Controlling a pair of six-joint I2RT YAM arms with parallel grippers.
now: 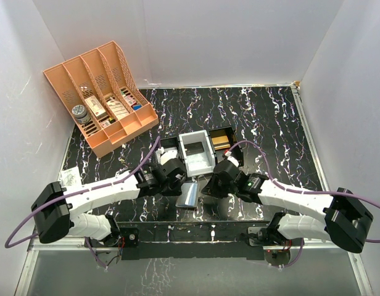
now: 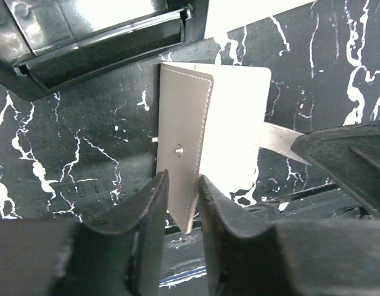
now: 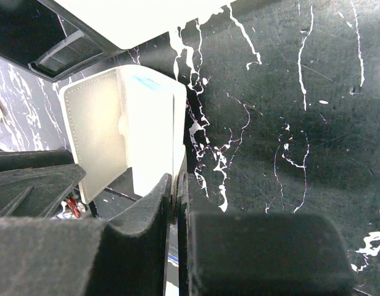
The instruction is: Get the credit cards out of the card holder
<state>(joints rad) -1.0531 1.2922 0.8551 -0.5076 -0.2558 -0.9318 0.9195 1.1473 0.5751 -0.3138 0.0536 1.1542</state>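
The card holder (image 1: 190, 195) stands open and raised off the table between my two grippers, with pale shiny faces. My left gripper (image 1: 179, 184) grips its left panel. In the left wrist view the stitched panel with a snap (image 2: 179, 150) runs down between my left gripper (image 2: 181, 198). My right gripper (image 1: 206, 187) is shut on a thin pale strip at the holder's right side (image 2: 275, 138). In the right wrist view that edge sits between my right gripper (image 3: 176, 185), beside the open holder (image 3: 103, 132). A gold-orange credit card (image 1: 221, 141) lies in a black tray. Other cards are hidden.
A white tray (image 1: 197, 161) and a black tray (image 1: 229, 132) stand just behind the holder. A peach rack (image 1: 101, 92) with small labelled boxes is at the back left. White walls close in three sides. The table is black marble (image 1: 270, 123).
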